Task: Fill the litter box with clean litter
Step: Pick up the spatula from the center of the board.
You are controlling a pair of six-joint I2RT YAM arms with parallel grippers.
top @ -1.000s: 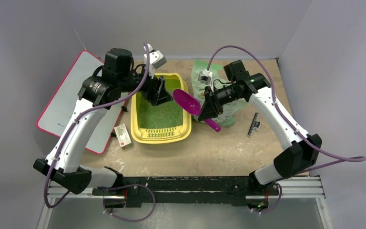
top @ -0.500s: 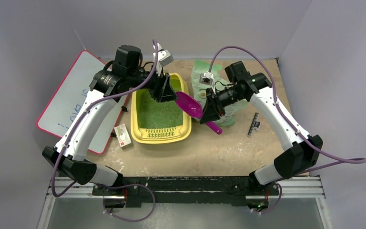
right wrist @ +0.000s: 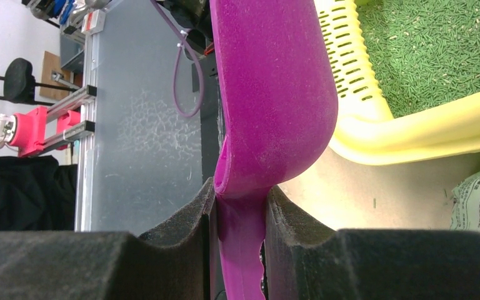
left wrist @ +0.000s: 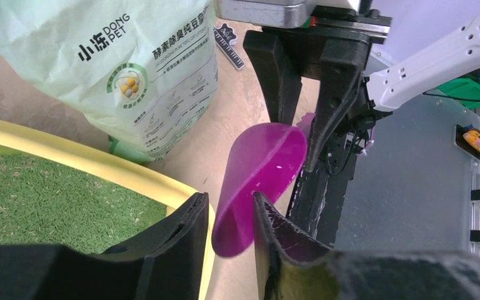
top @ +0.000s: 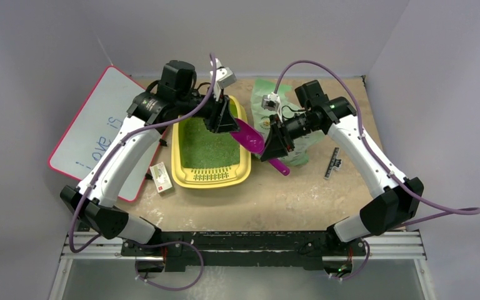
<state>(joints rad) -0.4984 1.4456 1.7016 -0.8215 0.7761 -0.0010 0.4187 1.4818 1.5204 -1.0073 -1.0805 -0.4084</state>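
Note:
The yellow litter box point(top: 181, 170) sits mid-table with a bed of green clean litter point(top: 207, 150) in it. My right gripper point(top: 274, 149) is shut on the handle of a purple scoop point(top: 250, 139), whose empty bowl reaches over the box's right rim. In the right wrist view the right gripper point(right wrist: 240, 195) pinches the scoop point(right wrist: 269, 94) handle beside the litter box point(right wrist: 412, 131). My left gripper point(left wrist: 230, 207) straddles the front lip of the scoop point(left wrist: 262, 162). One finger touches the lip; a thin sliver shows by the other.
A pale green litter bag point(top: 261, 94) lies behind the right gripper, to the right of the box. A white board with a pink edge point(top: 94, 134) lies at the left. A small white box point(top: 161, 177) sits by the litter box's near left corner, and a black ruler point(top: 332, 162) at the right.
My left arm has swung right, from over the litter to the scoop's bowl, and its jaws have narrowed round the lip. The right gripper and scoop have barely moved.

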